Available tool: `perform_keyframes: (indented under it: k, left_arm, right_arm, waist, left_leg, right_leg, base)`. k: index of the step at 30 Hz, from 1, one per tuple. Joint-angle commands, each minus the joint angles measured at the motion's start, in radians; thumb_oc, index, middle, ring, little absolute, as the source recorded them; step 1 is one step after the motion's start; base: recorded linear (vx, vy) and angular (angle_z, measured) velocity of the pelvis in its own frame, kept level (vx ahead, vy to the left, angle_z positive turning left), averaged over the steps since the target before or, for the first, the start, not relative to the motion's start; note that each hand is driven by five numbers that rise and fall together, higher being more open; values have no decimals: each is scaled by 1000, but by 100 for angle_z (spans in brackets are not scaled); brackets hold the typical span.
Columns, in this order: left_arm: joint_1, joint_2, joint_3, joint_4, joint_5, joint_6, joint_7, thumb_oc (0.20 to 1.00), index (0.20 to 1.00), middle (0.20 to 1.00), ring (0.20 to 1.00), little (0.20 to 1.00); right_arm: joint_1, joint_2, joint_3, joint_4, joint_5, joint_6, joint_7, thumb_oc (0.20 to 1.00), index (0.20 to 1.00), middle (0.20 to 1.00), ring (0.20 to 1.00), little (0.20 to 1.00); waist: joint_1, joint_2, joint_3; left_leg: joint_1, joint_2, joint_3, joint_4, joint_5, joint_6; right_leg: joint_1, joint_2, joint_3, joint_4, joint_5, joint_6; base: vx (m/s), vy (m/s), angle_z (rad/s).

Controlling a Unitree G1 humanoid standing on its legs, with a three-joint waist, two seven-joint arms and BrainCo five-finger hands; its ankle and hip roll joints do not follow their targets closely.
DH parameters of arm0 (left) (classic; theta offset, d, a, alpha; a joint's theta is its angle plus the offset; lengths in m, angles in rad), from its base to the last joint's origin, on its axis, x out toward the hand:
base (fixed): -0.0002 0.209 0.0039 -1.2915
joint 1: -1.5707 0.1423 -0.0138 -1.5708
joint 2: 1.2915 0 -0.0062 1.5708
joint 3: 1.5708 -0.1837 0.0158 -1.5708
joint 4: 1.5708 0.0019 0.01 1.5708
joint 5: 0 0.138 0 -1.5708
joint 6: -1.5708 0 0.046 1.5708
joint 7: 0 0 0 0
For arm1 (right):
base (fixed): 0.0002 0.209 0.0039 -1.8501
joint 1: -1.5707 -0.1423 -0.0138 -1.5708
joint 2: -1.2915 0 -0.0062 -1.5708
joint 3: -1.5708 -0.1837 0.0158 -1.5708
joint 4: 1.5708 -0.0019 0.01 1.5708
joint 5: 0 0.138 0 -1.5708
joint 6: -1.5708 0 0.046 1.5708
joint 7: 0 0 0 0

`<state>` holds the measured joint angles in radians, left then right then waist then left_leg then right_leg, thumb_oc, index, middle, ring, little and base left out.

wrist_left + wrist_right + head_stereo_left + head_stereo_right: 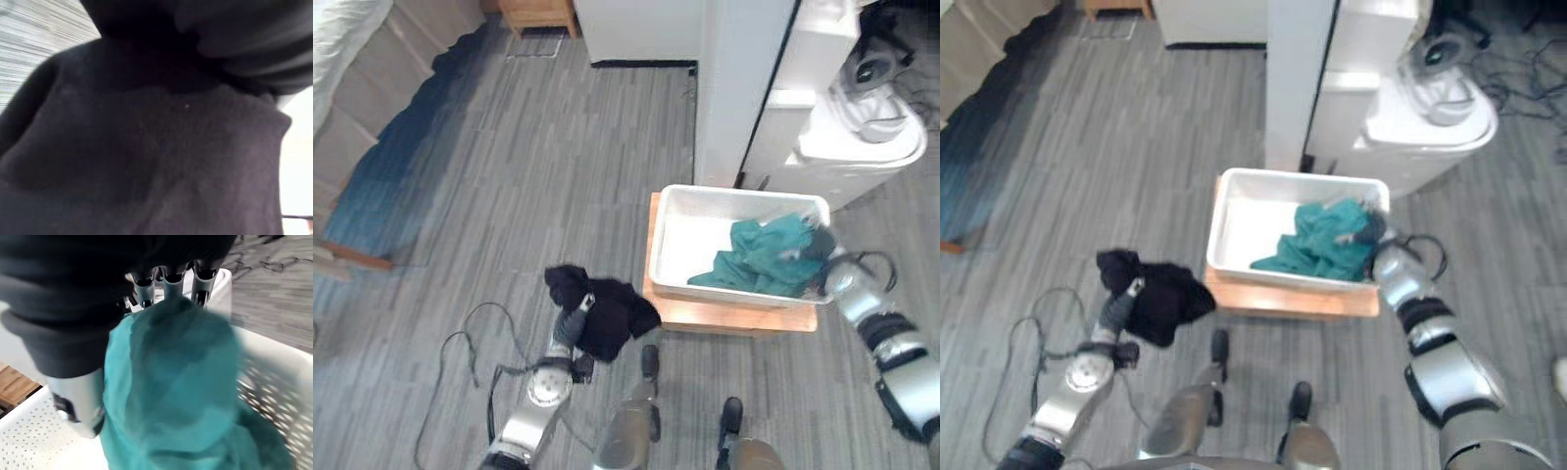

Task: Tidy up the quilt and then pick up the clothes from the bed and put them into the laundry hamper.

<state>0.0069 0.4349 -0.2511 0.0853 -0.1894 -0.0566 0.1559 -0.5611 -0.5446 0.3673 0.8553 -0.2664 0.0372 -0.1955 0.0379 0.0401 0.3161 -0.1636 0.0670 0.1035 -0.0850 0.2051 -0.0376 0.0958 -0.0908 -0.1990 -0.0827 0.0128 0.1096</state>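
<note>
The right hand (1378, 238) fingers (166, 284) release the soft, light teal garment (766, 255) over the hamper (677, 235); the left hand (576, 323) carries limp black clothes (612, 313), grip unclear.

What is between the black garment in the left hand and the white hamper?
In the eye views, only bare floor and the wooden platform's edge separate the black garment from the hamper.

**Arms and hands**

Left arm reaches forward low at left, left hand (576, 323) buried in black garment (607, 311), fingers hidden. Right arm stretches forward at right, right hand (166, 281) inside the hamper (680, 220), fingers opening on teal garment (764, 257).
</note>
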Motion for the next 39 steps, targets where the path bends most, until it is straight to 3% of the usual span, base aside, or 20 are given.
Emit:
perform_keyframes:
  k: [1, 6, 9, 10, 12, 16, 20, 26, 28, 29, 32, 39]
  left_arm:
    - [-77, 8, 62, -58, 45, -92, 25, 200, 200, 200, 200, 200]
    - [-199, 14, 144, -87, 87, -98, 95, 200, 200, 200, 200, 200]
    - [-342, 27, 130, -24, 127, -87, 153, 200, 200, 200, 200, 200]
    - [-348, 27, 127, -17, 127, -90, 155, 200, 200, 200, 200, 200]
    - [-465, 39, 85, 107, 175, -53, 189, 200, 200, 200, 200, 200]
    - [-563, 31, 24, 250, 219, -19, 205, 200, 200, 200, 200, 200]
    - [-615, 6, -28, 318, 241, -6, 202, 200, 200, 200, 200, 200]
    - [-705, -92, -164, 503, 276, 21, 171, 200, 200, 200, 200, 200]
    - [-685, -106, -167, 568, 289, 37, 168, 213, 213, 213, 213, 213]
    - [-686, -110, -167, 602, 289, 43, 169, 1000, 1000, 1000, 1000, 1000]
    - [-696, -124, -124, 691, 215, 46, 190, 1000, 1000, 1000, 1000, 1000]
    - [-659, -78, -26, 659, 68, 12, 221, 1000, 1000, 1000, 1000, 1000]
  right_arm:
    - [136, -31, -6, 24, -109, 11, 7, 1000, 1000, 1000, 1000, 1000]
    - [422, 52, -58, 24, -212, 32, 32, 1000, 1000, 1000, 1000, 1000]
    - [511, 82, -70, 47, -215, 37, 27, 1000, 1000, 1000, 1000, 1000]
    - [511, 83, -72, 47, -215, 37, 27, 1000, 1000, 1000, 1000, 1000]
    - [565, 99, -76, 46, -199, 34, 30, 1000, 1000, 1000, 1000, 1000]
    - [606, 101, -65, -8, -204, 28, 37, 1000, 1000, 1000, 1000, 1000]
    - [605, 98, -41, -64, -222, 18, 33, 1000, 1000, 1000, 1000, 1000]
    - [527, 127, 13, -60, -176, 8, 1, 1000, 1000, 1000, 1000, 1000]
    - [515, 141, 20, -34, -169, 12, -7, 1000, 1000, 1000, 1000, 1000]
    - [512, 142, 21, -23, -164, 12, -9, 1000, 1000, 1000, 1000, 1000]
    - [511, 141, 23, 23, -153, 16, -13, 1000, 1000, 1000, 1000, 1000]
    - [538, 132, 27, 78, -166, 19, 4, 1000, 1000, 1000, 1000, 1000]
  waist:
    - [-67, -35, -71]
    - [-122, -55, -113]
    - [-173, -56, -118]
    - [-171, -56, -116]
    - [-227, -49, -109]
    - [-281, -40, -95]
    - [-308, -37, -89]
    - [-360, -34, -43]
    - [-366, -29, -32]
    - [-367, -28, -28]
    - [-369, -24, -18]
    - [-342, -18, -34]
  left_leg:
    - [157, 83, 85, -2, -156, -110]
    - [225, 90, 110, -2, -180, -109]
    - [247, 93, 134, -2, -187, -110]
    - [248, 93, 135, -2, -188, -110]
    - [257, 94, 166, -2, -191, -111]
    - [254, 94, 204, -2, -194, -112]
    - [239, 93, 230, -2, -193, -110]
    - [153, 87, 261, -2, -173, -108]
    - [141, 89, 280, -2, -169, -109]
    - [139, 90, 283, -2, -168, -110]
    - [137, 92, 281, -2, -162, -114]
    - [163, 102, 267, -2, -162, -122]
  right_leg:
    - [-83, -50, 33, -5, 14, 69]
    - [-35, -50, 55, -5, -8, 65]
    - [-31, -47, 80, -5, -12, 67]
    - [-31, -47, 81, -5, -13, 67]
    - [-47, -46, 111, -5, -6, 73]
    - [-81, -46, 154, -5, 7, 85]
    - [-120, -44, 188, -5, 17, 91]
    - [-243, -41, 241, -4, 59, 100]
    - [-266, -37, 257, -5, 64, 102]
    - [-270, -37, 259, -5, 65, 102]
    - [-274, -38, 255, -5, 65, 99]
    - [-236, -37, 229, -5, 53, 89]
  base:
    - [102, -18, -19]
    - [109, -29, -30]
    - [63, -15, -16]
    - [41, 11, -26]
    - [27, 23, -24]
    - [8, 25, -47]
    - [-26, 1, -44]
    - [-77, -17, -26]
    - [-37, 5, -35]
    - [-12, 2, -46]
    - [0, -12, -14]
    - [34, -22, 11]
